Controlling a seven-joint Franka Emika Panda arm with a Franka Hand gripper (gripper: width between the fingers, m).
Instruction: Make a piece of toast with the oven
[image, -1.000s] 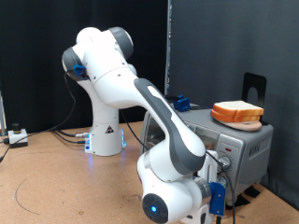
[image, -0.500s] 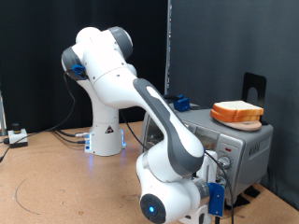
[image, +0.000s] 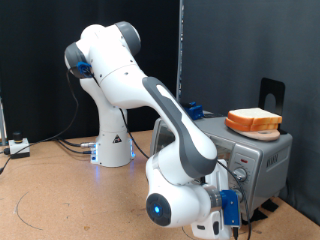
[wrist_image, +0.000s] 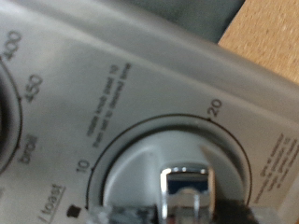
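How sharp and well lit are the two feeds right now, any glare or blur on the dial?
Exterior view: evenly lit, dark backdrop, sharp on the oven and bread pile; the arm hides the gripper. Wrist view: very close to the timer knob, whose chrome catches bright glare; print is soft but 10 and 20 are readable; picture sits tilted.

A wooden tabletop is seen across the lower part of the exterior view, backed by a black curtain — a thin dark curved line is marked on it at about 8 o'clock. A small white box with cables is set at 9 o'clock. A black bracket is stood upright at 3 o'clock, and a pile of bread is seen just below it.
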